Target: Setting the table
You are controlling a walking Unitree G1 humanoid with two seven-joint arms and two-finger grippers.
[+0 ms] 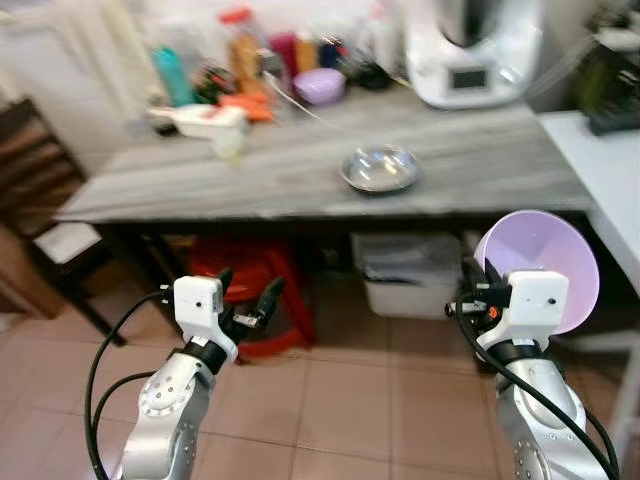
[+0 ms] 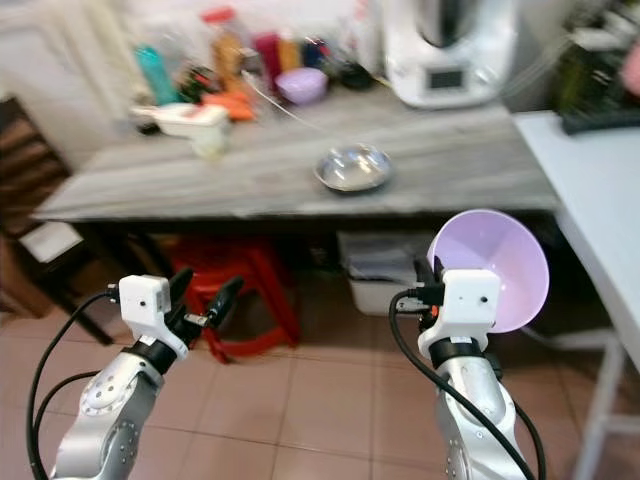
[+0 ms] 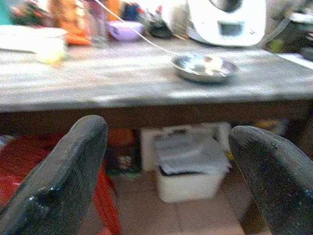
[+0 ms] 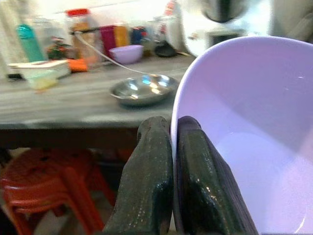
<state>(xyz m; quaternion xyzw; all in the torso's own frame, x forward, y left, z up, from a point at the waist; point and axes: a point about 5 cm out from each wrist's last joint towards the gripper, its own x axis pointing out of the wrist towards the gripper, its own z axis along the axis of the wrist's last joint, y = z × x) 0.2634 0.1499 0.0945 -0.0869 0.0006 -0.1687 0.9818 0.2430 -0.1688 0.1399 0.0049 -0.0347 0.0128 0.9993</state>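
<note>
The right gripper [image 4: 172, 171] is pinching the rim of a lilac plastic bowl [image 2: 497, 262], its two black fingers [image 4: 146, 186] closed with the bowl's wall between them. The bowl is being held tilted on its side, its open face turned up and toward the camera, low at the right, nearer than the table's front edge and with its gripped rim higher than the tabletop.

The left gripper [image 1: 248, 300] is hanging low at the left with its fingers [image 3: 63, 176] standing wide apart and gripping nothing. It is sitting in front of a red plastic stool [image 1: 255, 285] that is standing under the table.

A grey wood-grain table [image 1: 300, 170] is running across the far part of the scene. A shallow steel dish [image 1: 380, 168] is resting on it right of centre, well apart from the other items. Along the far edge, a white kitchen appliance [image 1: 470, 55] is standing at the right; a small purple bowl [image 1: 320, 85], bottles and jars [image 1: 240, 45] are clustered left of it, too blurred to identify individually. A white tray [image 1: 200, 120] is lying at the far left of the tabletop. A white storage box [image 1: 405, 275] is sitting on the tiled floor [image 1: 350, 400] under the table, right of the stool. A second white surface [image 2: 590, 190] is adjoining on the right.
</note>
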